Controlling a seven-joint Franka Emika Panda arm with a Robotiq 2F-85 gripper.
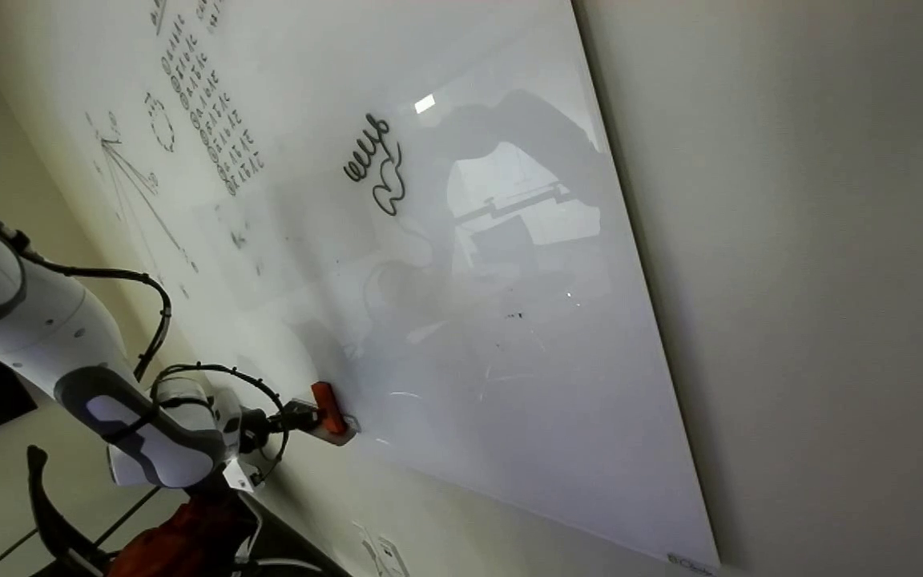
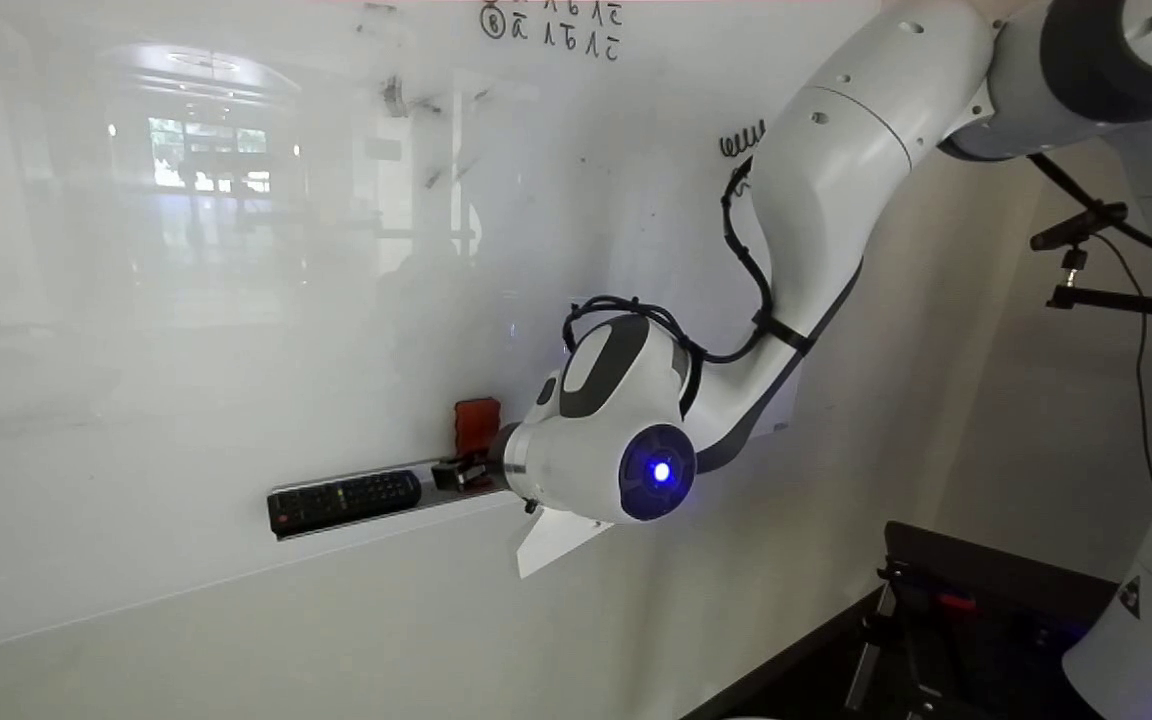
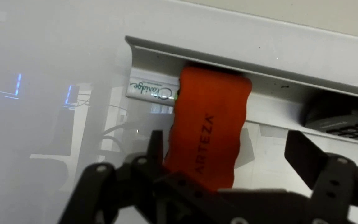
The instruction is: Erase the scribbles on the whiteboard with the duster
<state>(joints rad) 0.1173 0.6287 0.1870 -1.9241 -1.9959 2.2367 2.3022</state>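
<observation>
The red-orange duster (image 3: 210, 118) stands on end in a small metal tray (image 3: 154, 59) at the whiteboard's (image 1: 461, 433) lower edge. It also shows in both exterior views (image 1: 329, 407) (image 2: 477, 425). My gripper (image 3: 225, 137) is open around the duster in the wrist view. The left finger is close to the duster's side; a wide gap separates it from the right finger. The duster's near end is hidden behind the gripper. The black scribbles (image 1: 377, 164) are on the board, well away from the gripper; in an exterior view the arm partly covers them (image 2: 742, 140).
A black remote (image 2: 346, 502) lies in the tray beside the gripper; it also shows at the right of the wrist view (image 3: 343, 121). Columns of small writing (image 1: 209, 112) and thin sketches (image 1: 161, 124) are elsewhere on the board. A wall socket (image 1: 389, 557) is below the board.
</observation>
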